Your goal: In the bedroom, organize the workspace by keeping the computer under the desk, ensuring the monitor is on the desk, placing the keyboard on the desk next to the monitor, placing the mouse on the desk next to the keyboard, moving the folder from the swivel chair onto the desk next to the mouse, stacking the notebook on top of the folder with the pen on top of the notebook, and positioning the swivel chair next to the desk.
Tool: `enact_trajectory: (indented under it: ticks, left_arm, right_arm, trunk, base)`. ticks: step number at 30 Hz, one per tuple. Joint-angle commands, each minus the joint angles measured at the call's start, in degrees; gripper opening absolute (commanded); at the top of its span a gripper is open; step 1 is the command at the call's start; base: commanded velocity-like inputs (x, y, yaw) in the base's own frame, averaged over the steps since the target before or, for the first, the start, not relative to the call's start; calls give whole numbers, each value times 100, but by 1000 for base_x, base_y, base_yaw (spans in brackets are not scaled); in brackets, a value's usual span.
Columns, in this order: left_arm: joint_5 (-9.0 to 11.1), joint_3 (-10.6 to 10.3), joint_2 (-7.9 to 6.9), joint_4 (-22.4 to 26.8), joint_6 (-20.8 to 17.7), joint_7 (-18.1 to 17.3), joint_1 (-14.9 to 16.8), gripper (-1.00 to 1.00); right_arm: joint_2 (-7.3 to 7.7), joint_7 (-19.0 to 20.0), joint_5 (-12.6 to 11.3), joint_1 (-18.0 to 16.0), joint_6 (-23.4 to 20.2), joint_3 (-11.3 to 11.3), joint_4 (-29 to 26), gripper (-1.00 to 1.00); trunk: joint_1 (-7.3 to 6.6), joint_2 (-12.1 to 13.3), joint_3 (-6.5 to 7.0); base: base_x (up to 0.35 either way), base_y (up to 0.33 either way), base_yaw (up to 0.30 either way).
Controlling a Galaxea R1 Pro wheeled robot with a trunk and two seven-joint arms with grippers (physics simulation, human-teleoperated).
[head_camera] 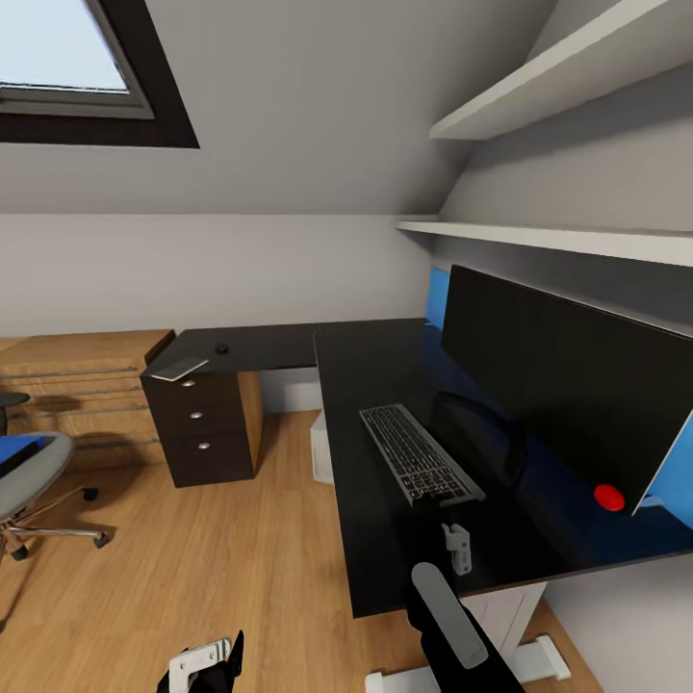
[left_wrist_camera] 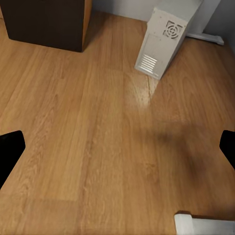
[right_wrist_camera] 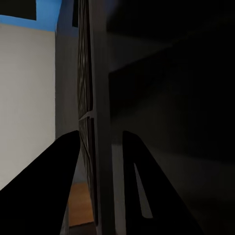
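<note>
Desk [head_camera: 385,481]: glossy black, L-shaped, drawer unit under the far-left end.
Monitor [head_camera: 568,385]: upright along the desk's right edge, close to the wall; red dot at the near lower corner.
Keyboard [head_camera: 420,452]: flat on the desk in front of the monitor's curved stand, long side parallel to the screen; probably being set there as the "next to the monitor" step.
Right gripper [right_wrist_camera: 100,171]: at the keyboard's near end, reaching in over the desk's near edge. In the right wrist view, fingers slightly parted with the keyboard's thin edge between them; clamped or merely straddling, impossible to say.
Left gripper [left_wrist_camera: 117,147]: hanging low over the wood floor, fingertips spread wide at the frame's sides, nothing held; likely parked out of the way.
Computer [left_wrist_camera: 161,41]: light grey tower standing on the floor under the desk, vented panel visible.
Mouse [head_camera: 222,348]: small and black, on the desk's far-left wing, well apart from the keyboard; not yet moved.
Notebook [head_camera: 180,369]: at the far-left corner, above the drawers.
Swivel chair [head_camera: 29,476]: well left of the desk, blue folder [head_camera: 19,450] on the seat.
Pen: not made out.
</note>
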State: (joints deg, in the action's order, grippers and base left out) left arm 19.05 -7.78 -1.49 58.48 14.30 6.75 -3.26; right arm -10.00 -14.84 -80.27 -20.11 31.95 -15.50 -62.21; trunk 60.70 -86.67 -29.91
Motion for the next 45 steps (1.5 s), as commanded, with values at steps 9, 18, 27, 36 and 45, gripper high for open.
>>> enact_trajectory:
  ticks: [9,18,27,36,45]
  left_arm:
    - [37,-31,-15,-29,28,46,1,100]
    - [37,-30,-18,-44,29,46,1,100]
    - [34,-30,-18,-50,32,46,1,100]
    - [35,-30,-18,-55,33,46,1,100]
    - [37,-30,-18,-56,46,46,1,100]
  right_arm:
    - [0,-177,-226,-1,89,9,7,-100]
    - [0,-177,-226,-1,84,63,7,-100]
    - [0,-177,-226,-1,92,64,-1,-100]
    - [0,-177,-226,-1,92,64,1,-100]
    - [0,-182,-222,-1,91,73,-10,-100]
  trunk:
    - [0,-2,-6]
    - [0,-2,-6]
    - [0,-2,-6]
    - [0,-2,-6]
    - [0,-2,-6]
  base:
    - [5,0,0]
    - [136,0,0]
    - [124,0,0]
    - [156,0,0]
    - [101,15,0]
